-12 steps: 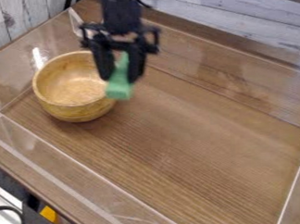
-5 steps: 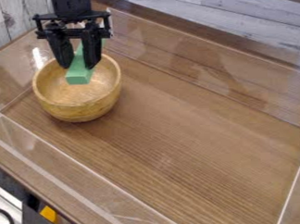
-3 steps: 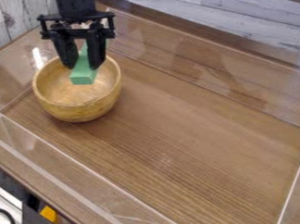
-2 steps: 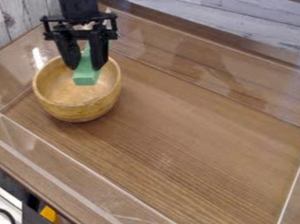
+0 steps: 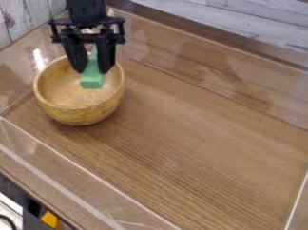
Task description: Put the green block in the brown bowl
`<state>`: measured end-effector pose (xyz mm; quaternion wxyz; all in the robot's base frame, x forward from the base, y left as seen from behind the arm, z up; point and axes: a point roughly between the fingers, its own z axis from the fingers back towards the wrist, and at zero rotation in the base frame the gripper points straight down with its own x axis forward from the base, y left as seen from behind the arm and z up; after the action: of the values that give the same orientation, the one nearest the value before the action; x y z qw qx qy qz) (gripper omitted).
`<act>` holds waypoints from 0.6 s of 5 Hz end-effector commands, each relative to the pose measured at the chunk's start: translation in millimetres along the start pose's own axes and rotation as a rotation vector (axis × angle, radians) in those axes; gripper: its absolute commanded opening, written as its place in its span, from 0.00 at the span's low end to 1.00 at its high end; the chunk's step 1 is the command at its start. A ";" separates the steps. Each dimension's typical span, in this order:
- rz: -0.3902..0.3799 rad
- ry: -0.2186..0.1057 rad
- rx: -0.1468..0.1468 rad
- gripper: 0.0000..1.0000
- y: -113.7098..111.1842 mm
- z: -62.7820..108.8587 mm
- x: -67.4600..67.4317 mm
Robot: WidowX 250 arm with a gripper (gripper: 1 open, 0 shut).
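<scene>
Bright green block hangs clamped above the brown bowl.

Arm cut off by top edge; fingers hide green block top.

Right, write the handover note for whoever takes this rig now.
Gripper: shut on the green block, pointing steeply down.
Green block: held above the inside of the brown bowl, not released; whether it touches the bowl's floor I cannot tell.
Done: block picked up and carried over the bowl.
Left: open the jaws so that the block drops into the bowl, then lift the arm clear.
</scene>
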<state>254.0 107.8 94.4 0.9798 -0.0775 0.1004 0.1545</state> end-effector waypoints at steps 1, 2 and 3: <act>0.004 -0.054 0.023 0.00 15.1 4.1 5.5; 0.010 -0.054 0.036 0.00 23.4 -3.3 5.8; 0.015 -0.052 0.047 0.00 28.2 -8.6 6.4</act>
<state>247.2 129.6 71.7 0.9801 -0.0569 0.0982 0.1629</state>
